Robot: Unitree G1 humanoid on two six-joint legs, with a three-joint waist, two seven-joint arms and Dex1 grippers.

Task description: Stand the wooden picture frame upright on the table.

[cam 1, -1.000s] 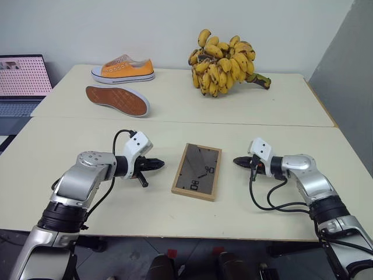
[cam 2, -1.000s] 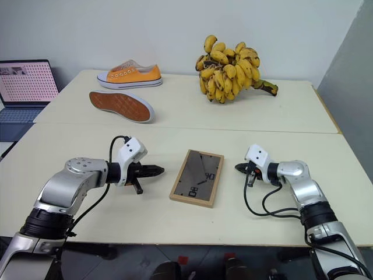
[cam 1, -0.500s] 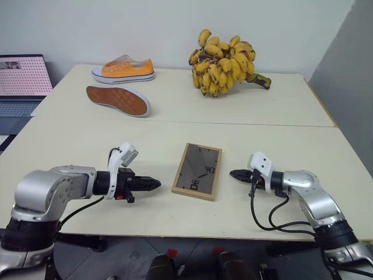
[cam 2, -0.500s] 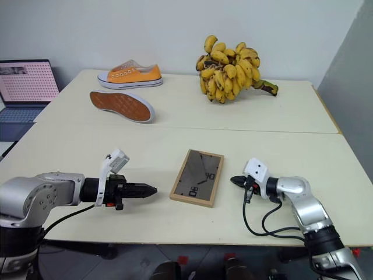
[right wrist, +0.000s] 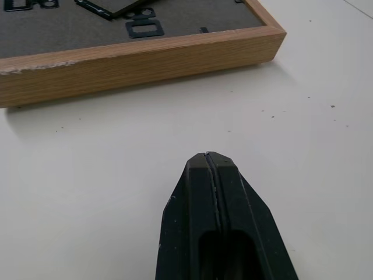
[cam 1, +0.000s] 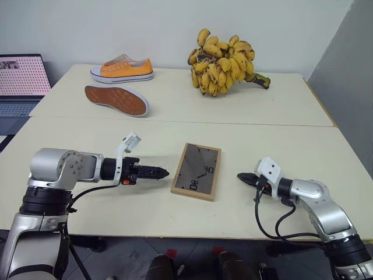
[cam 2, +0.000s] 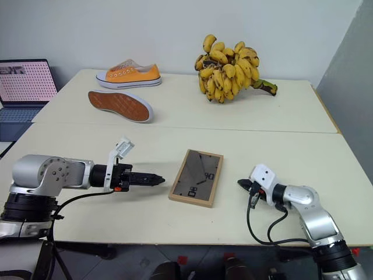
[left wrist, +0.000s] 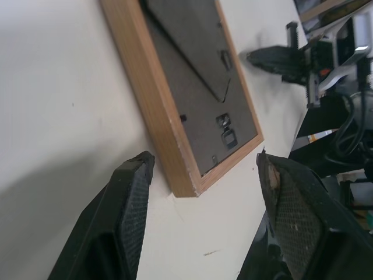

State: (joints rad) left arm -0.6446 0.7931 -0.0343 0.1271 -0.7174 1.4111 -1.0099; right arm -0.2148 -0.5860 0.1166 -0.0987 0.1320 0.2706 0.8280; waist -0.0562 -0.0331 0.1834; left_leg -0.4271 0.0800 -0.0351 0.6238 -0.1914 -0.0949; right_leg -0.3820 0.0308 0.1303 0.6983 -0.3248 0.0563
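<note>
The wooden picture frame lies flat, back panel up (stand flap folded down), on the table. Left of the frame, the left gripper reaches level toward its edge, fingers partly open, holding nothing. Right of the frame, the right gripper points at it, pressed shut and empty.

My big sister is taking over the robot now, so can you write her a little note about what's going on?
Left gripper: open, beside the near left corner of the wooden picture frame, not touching.
Right gripper: shut, empty, just right of the frame.
Frame: flat on the table, dark back panel up, stand flap folded.
Done: both grippers are at the frame.
Left: grasp it, swing out the flap, stand it upright.
</note>
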